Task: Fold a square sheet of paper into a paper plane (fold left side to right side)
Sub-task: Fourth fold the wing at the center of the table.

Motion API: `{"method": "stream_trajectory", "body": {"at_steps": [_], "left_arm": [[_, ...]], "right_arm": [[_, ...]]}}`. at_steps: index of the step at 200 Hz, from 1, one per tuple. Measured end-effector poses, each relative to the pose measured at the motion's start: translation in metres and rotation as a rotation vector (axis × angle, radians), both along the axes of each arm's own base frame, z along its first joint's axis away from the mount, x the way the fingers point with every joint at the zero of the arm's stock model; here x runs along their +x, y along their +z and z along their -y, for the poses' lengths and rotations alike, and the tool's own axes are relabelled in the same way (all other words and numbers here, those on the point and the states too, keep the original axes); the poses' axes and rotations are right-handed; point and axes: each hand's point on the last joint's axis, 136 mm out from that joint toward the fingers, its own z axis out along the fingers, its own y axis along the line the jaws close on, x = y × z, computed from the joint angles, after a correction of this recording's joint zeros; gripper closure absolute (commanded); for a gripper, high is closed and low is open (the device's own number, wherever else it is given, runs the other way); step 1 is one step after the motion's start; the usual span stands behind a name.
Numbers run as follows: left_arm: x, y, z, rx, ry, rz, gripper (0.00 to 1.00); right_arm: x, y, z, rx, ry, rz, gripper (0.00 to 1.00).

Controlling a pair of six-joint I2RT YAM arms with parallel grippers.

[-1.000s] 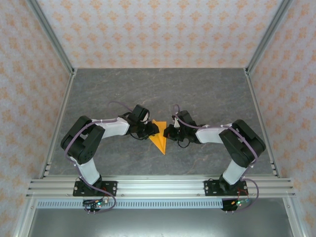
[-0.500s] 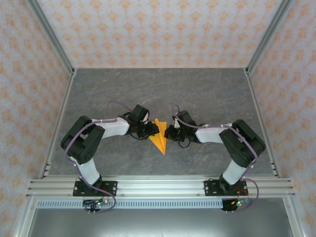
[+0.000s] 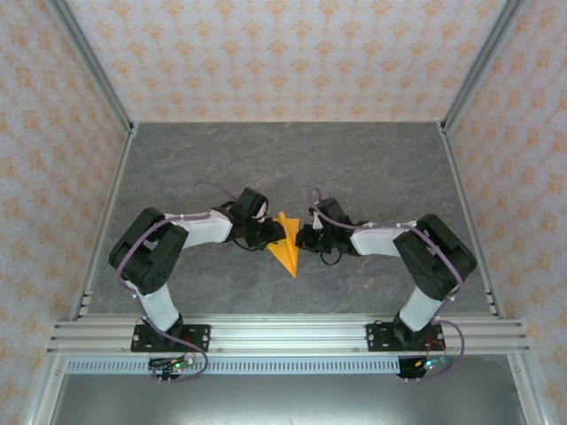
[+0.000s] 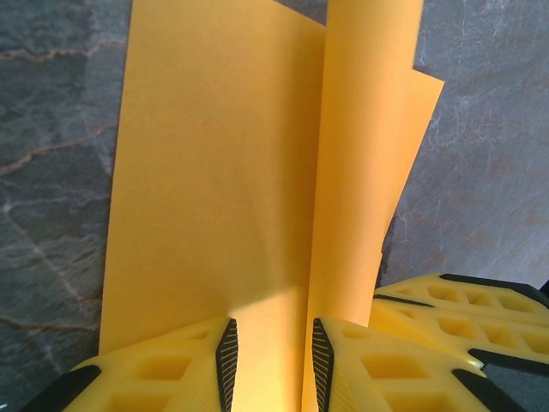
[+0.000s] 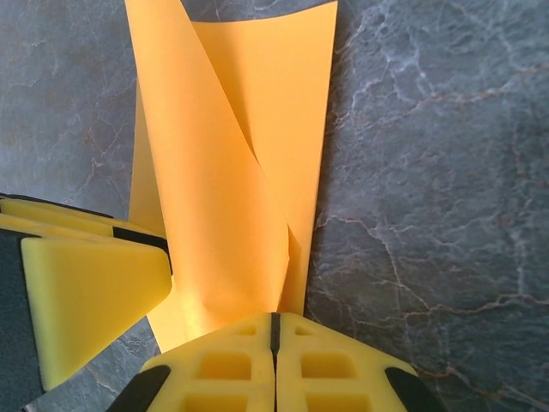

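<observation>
The orange plane (image 3: 285, 251) lies on the grey worktop (image 3: 372, 168) with its nose toward the arm bases and one flap raised. At its left, the left claw (image 4: 273, 335) stands partly open astride that flap. At its right, the right claw (image 5: 274, 322) pinches the flap's edge.

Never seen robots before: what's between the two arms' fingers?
The folded orange paper, one flap raised; the top camera shows it between the left fingers and right fingers.
</observation>
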Motion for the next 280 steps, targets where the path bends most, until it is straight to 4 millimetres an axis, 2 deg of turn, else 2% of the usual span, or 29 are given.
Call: {"method": "stream_trajectory", "body": {"at_steps": [99,113,146,181,232,280], "left_arm": [[0.000,0.003,0.001,-0.006,-0.002,0.004,0.68],[0.000,0.011,0.001,-0.011,-0.007,0.021,0.70],[0.011,0.043,0.007,-0.045,-0.018,0.091,0.80],[0.016,0.055,0.021,-0.093,-0.045,0.106,0.82],[0.029,0.045,0.039,-0.101,-0.070,0.089,0.82],[0.029,0.020,0.036,-0.058,-0.060,0.042,0.82]], "right_arm": [[0.002,-0.004,-0.001,-0.029,0.017,-0.010,0.94],[0.002,-0.004,0.000,-0.032,0.019,-0.008,0.94],[0.002,-0.005,0.000,-0.034,0.021,-0.006,0.94],[0.002,-0.005,0.000,-0.035,0.020,-0.006,0.94],[0.002,-0.005,0.000,-0.035,0.021,-0.006,0.94],[0.002,-0.005,0.000,-0.040,0.019,-0.003,0.94]]}}
